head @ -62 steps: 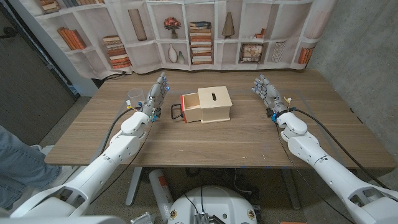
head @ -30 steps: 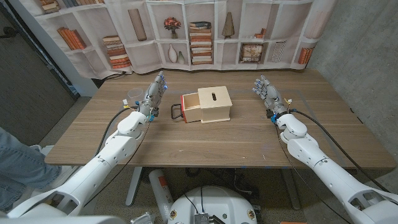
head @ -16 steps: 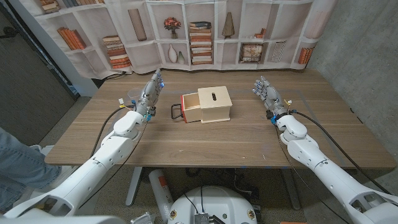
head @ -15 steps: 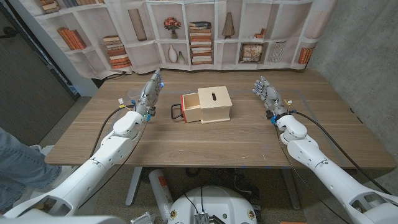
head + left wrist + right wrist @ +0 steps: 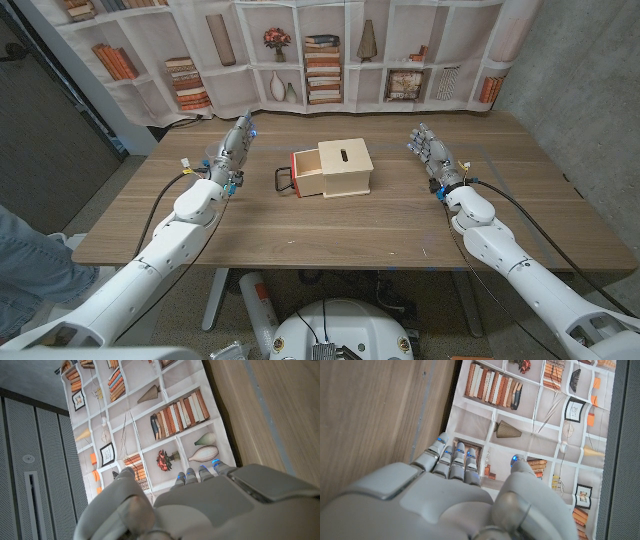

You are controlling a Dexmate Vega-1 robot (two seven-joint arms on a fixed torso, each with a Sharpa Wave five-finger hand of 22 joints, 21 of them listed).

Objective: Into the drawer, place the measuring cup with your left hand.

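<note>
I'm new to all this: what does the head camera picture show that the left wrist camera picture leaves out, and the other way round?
Head view's own: the wooden box with its drawer pulled open, and the right robot hand, fingers apart. Left wrist view's own: little new, just a close look along the palm side of the left robot hand and the perforated pattern of a grey wall panel. Shared: the left robot hand, the wooden table and the bookshelf-printed backdrop.
</note>
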